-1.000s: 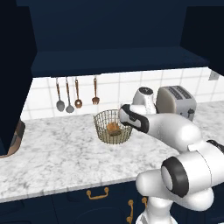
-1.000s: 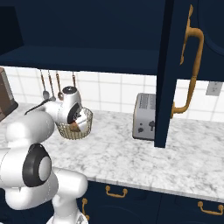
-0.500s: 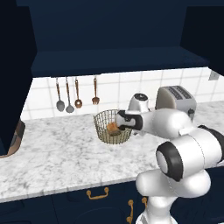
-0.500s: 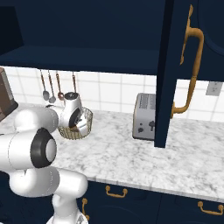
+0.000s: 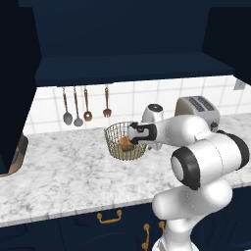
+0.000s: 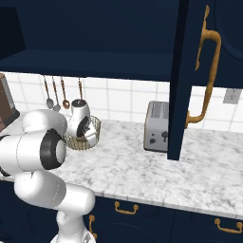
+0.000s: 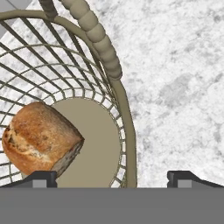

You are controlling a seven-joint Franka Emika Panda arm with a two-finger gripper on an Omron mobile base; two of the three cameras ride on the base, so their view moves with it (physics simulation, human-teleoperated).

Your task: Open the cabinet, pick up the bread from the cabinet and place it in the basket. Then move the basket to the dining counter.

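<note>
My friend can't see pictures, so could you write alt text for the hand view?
A golden-brown bread loaf lies inside a round wire basket on a grey-white marble counter, seen from above. The open tool straddles the basket's rim, one tip inside, the other outside.

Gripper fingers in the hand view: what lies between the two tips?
The basket rim runs between the two fingertips; the bread lies inside, by the other tip.
</note>
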